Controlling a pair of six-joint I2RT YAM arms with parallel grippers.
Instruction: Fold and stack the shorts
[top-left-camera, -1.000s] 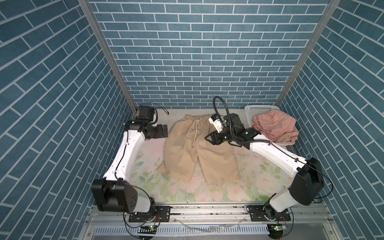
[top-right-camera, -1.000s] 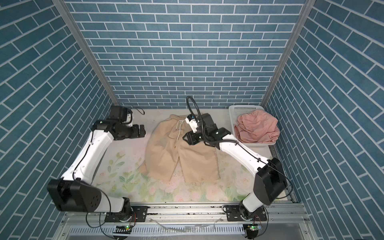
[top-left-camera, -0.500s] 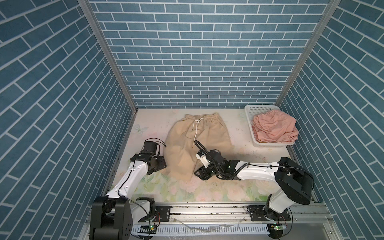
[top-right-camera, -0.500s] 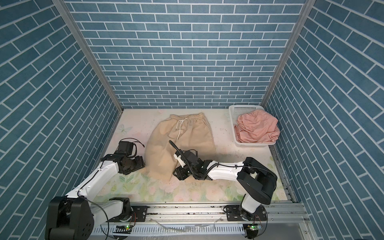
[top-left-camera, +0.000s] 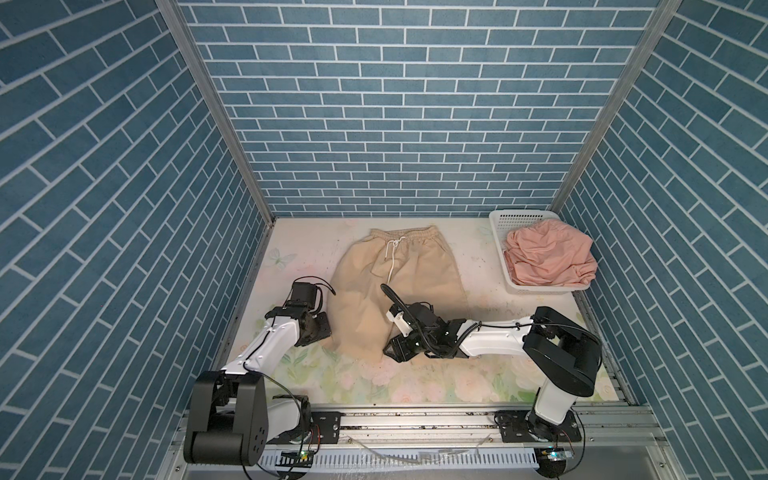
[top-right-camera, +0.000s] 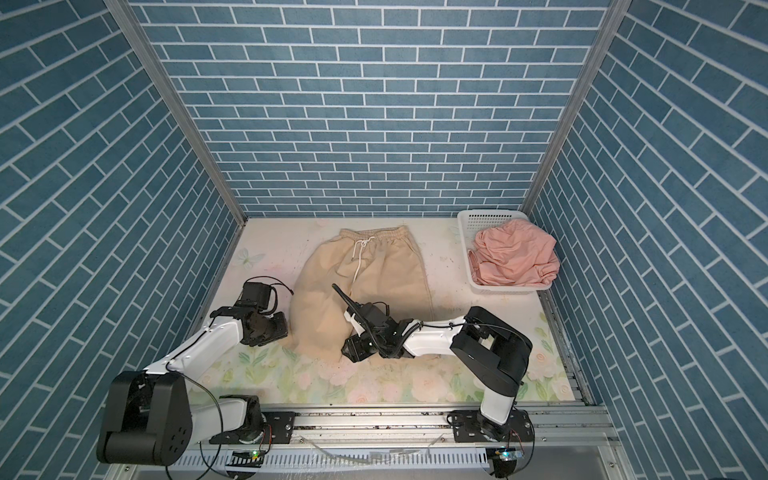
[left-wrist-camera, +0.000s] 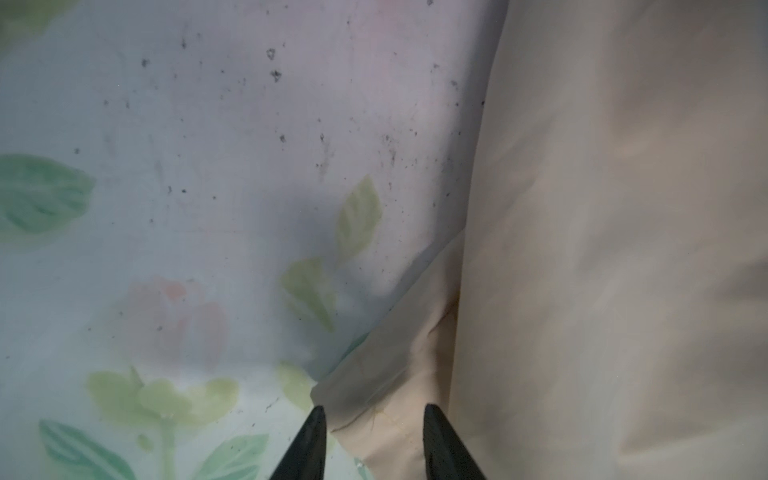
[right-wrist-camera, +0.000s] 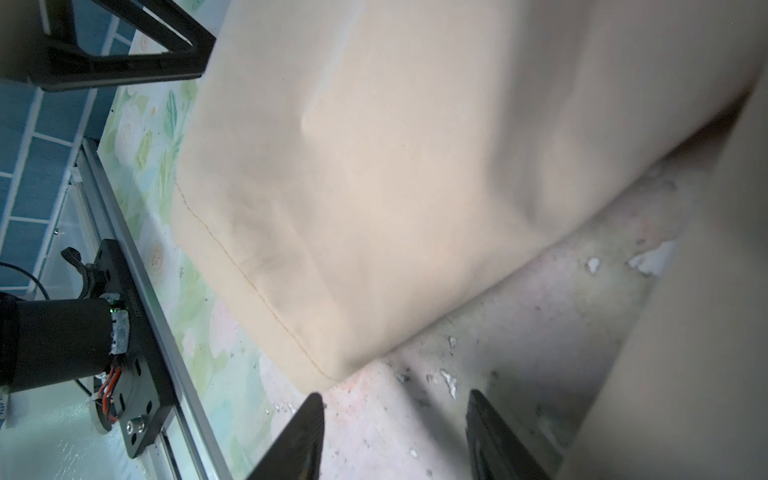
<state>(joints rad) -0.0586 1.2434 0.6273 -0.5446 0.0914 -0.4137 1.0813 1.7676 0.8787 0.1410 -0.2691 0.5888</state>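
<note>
The beige shorts (top-left-camera: 399, 274) (top-right-camera: 370, 270) lie flat on the table, waist and white drawstring toward the back wall. My left gripper (top-left-camera: 321, 329) (top-right-camera: 279, 328) sits low at the outer hem corner of the left leg. In the left wrist view that hem corner (left-wrist-camera: 386, 374) lies between the fingers of the left gripper (left-wrist-camera: 374, 436), which still stand apart. My right gripper (top-left-camera: 392, 351) (top-right-camera: 349, 347) (right-wrist-camera: 395, 419) is open over bare table beside the same leg's inner hem corner (right-wrist-camera: 324, 365), with nothing between its fingers. The salmon pink shorts (top-left-camera: 548, 257) (top-right-camera: 515, 257) lie bunched in the basket.
The white perforated basket (top-left-camera: 498, 232) (top-right-camera: 466, 232) stands at the back right against the wall. Blue tiled walls close in three sides. A metal rail (top-left-camera: 415, 415) runs along the table's front edge, carrying both arm bases.
Both grippers have come from higher up and farther back down to the leg hems at the front. The left gripper's jaws have narrowed around the hem corner; the right gripper's gap is unchanged.
</note>
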